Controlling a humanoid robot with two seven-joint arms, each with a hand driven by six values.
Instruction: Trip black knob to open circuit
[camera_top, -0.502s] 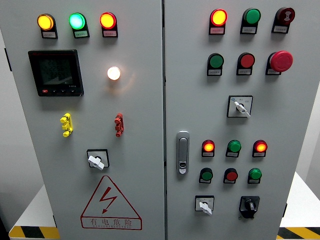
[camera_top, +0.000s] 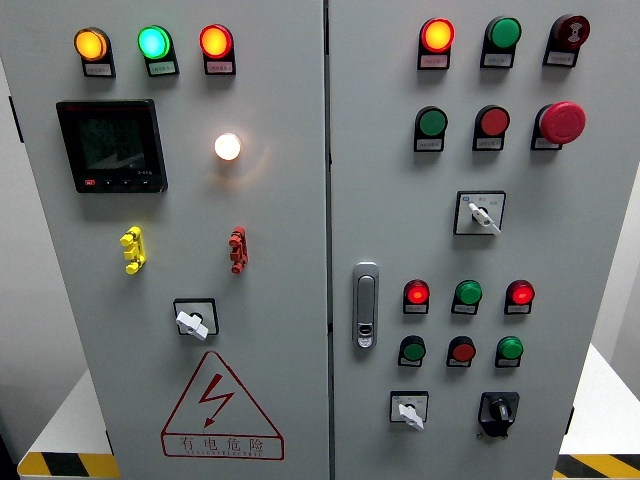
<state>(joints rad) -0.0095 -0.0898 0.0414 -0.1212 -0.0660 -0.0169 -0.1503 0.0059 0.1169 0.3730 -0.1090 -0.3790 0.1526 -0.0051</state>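
Grey cabinet face (camera_top: 290, 250) fills view; neither hand visible, finger state unknowable. Black knob (camera_top: 498, 411) sits lower right, beside white selector (camera_top: 408, 410). Approach square, pinch firmly, rotate.

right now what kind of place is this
Probably an electrical control room or plant area: a grey control cabinet fills the view, covered in indicator lamps and selector switches, including the black knob, with a high-voltage warning triangle low on its left door.

Grey cabinet (camera_top: 290, 200) w/ two doors carries lamps, pushbuttons, meter (camera_top: 111, 146), selector switches, black knob (camera_top: 498, 411).
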